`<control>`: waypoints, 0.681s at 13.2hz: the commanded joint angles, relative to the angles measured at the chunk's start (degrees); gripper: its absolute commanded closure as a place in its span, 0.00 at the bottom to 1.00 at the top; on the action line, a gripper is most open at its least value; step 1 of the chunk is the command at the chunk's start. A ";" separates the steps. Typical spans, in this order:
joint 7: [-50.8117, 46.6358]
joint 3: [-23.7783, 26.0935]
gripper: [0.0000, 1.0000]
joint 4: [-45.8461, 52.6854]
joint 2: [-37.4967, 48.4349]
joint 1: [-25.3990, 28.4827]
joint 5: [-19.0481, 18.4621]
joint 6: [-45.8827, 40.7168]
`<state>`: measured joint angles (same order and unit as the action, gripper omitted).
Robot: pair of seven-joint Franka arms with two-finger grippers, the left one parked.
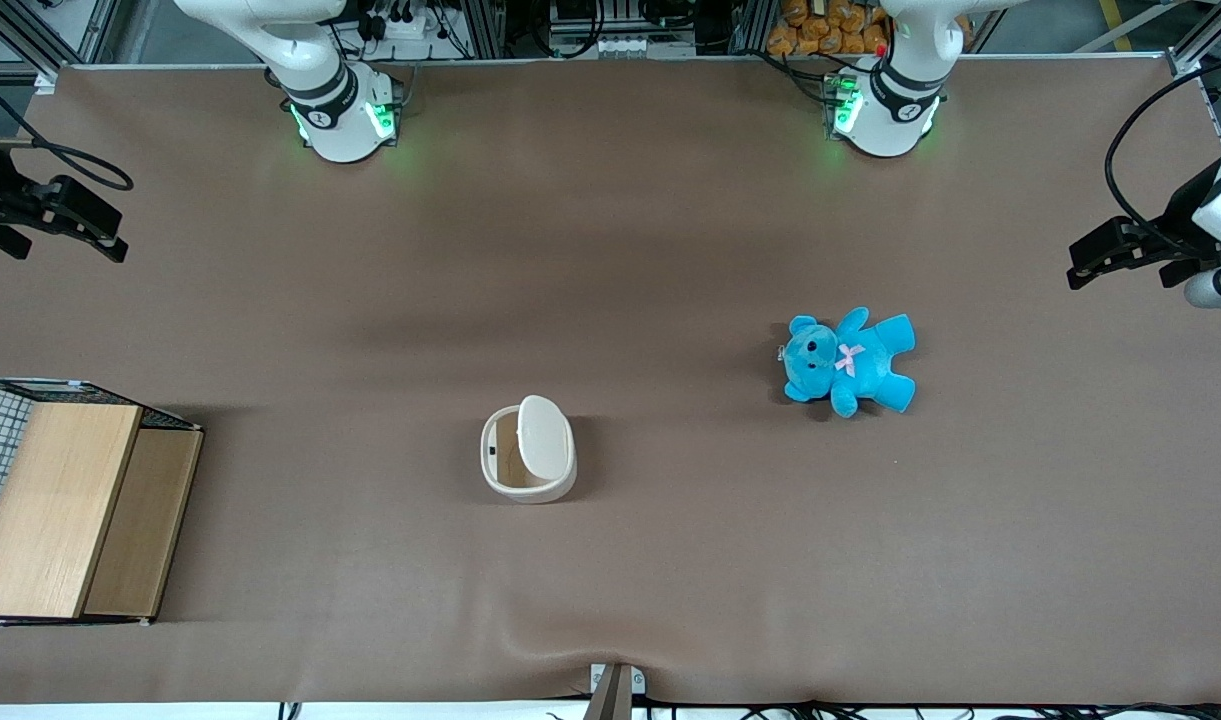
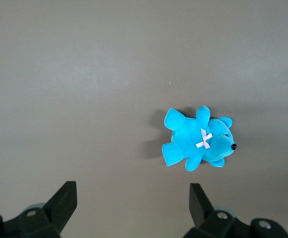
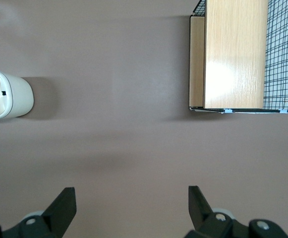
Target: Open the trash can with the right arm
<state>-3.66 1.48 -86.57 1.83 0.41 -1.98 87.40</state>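
At the working arm's end of the table (image 1: 610,250), my gripper (image 1: 90,225) hangs high above the brown cover, level with the stretch between the arm's base and the wooden box. The right arm (image 1: 320,90) rises from its base at the table's edge farthest from the front camera and leaves the frame before its black hand reappears at the side. On the wrist camera the gripper (image 3: 131,208) is spread wide, with one finger (image 3: 62,208) well apart from the other and only bare cover between them. It holds nothing.

Nearer the front camera at that same end sits one wooden box with wire mesh (image 1: 60,505), running off the picture's edge. The wrist camera shows the box (image 3: 235,54) with its mesh along one side.

A broad strip of bare cover separates the box from the single trash can (image 1: 528,462), which stands near the middle of the table on the half nearer the front camera. Its lid (image 1: 545,435) is tipped up, and the tan inside shows beside it. From the wrist I see only the trash can's (image 3: 10,94) rounded end, well apart from the box and from my fingers. There is open cover all around it.

Toward the parked arm's end lies one blue teddy bear (image 1: 850,360) with a pink bow, on its back, well apart from the can and slightly farther from the front camera.
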 commanded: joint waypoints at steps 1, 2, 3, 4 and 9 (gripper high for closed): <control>0.93 0.37 0.00 0.26 -0.07 -1.11 1.18 -0.13; 0.93 0.37 0.00 0.26 -0.07 -1.11 1.18 -0.04; 1.02 0.37 0.00 0.35 -0.16 -1.11 1.18 -0.04; 1.02 0.37 0.00 0.44 -0.07 -1.20 1.18 -0.04; 1.02 0.37 0.00 0.61 -0.51 -1.20 1.10 -0.12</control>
<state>-3.66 1.44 -86.57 1.78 0.39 -1.98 87.40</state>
